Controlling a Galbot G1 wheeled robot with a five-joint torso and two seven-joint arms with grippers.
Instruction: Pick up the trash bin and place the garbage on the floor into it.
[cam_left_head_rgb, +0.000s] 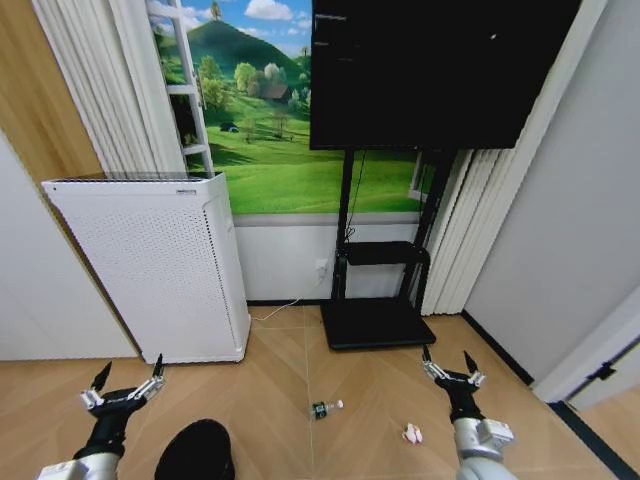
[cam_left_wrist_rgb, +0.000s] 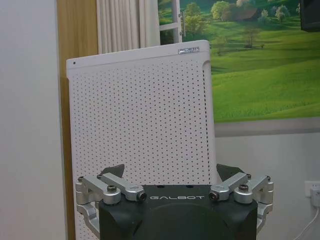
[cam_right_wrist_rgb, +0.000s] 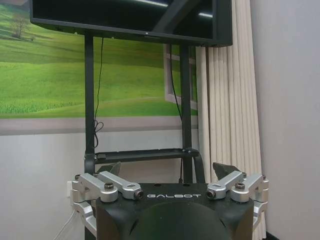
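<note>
Task barely begun, by our reading. We hold both arms low and forward over the floor (cam_left_head_rgb: 280, 370), neither touching anything.

Left gripper (cam_left_head_rgb: 125, 386): hovers in front of the white appliance (cam_left_head_rgb: 150, 265), fingers spread, nothing between them. Its wrist view looks straight at the appliance's perforated face.

Right gripper (cam_left_head_rgb: 448, 367): hovers near the TV stand (cam_left_head_rgb: 375, 320), fingers spread too, empty. Its wrist view faces the stand's posts and shelf.

Bin (cam_left_head_rgb: 195, 452): standing on the floor at the lower edge of the head view, just beside our left arm, not yet lifted.

Garbage: small bottle (cam_left_head_rgb: 325, 408) with green label lies between the two arms, ahead of the bin. White-and-red wrapper (cam_left_head_rgb: 411, 433) lies near the right arm. We cannot find a third piece.

Done: nothing we can see. Left: grasp and lift the bin, then collect each piece from the floor into it.
</note>
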